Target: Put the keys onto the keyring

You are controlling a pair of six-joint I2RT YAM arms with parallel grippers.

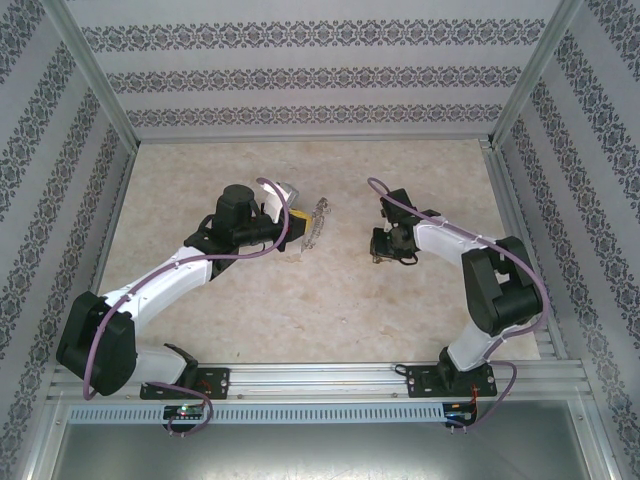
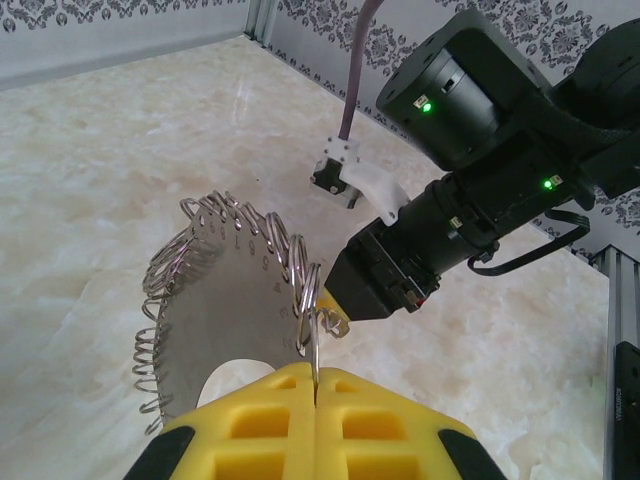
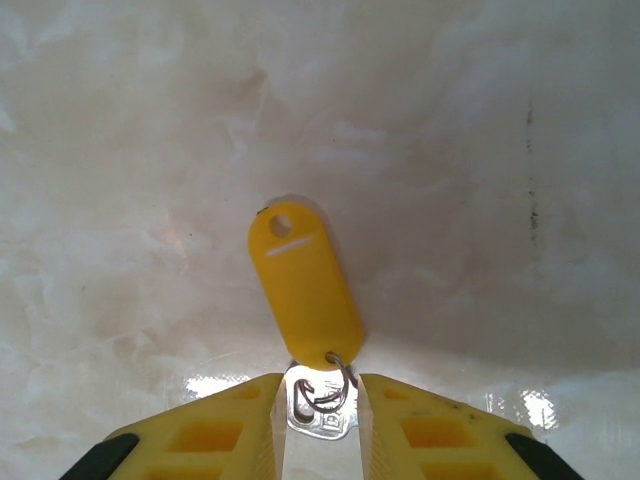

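Observation:
My left gripper (image 2: 318,375) is shut on a thin wire ring that hangs from the keyring (image 2: 215,290). The keyring is a large silvery hoop fringed with many small metal loops, and it stands out past the yellow fingers. In the top view the keyring (image 1: 318,222) sits just right of the left gripper (image 1: 298,222), lifted off the table. The key (image 3: 305,285) has a yellow oblong head and a small metal piece on a little ring. My right gripper (image 3: 320,400) is closing on that metal piece, and the yellow head sticks out ahead over the table. The right gripper (image 1: 388,246) is a short gap to the right of the keyring.
The marble-patterned table top (image 1: 300,300) lies inside patterned walls with metal posts. The right arm's black wrist (image 2: 470,150) looms close behind the keyring in the left wrist view. A dark scuff line (image 3: 530,200) marks the table.

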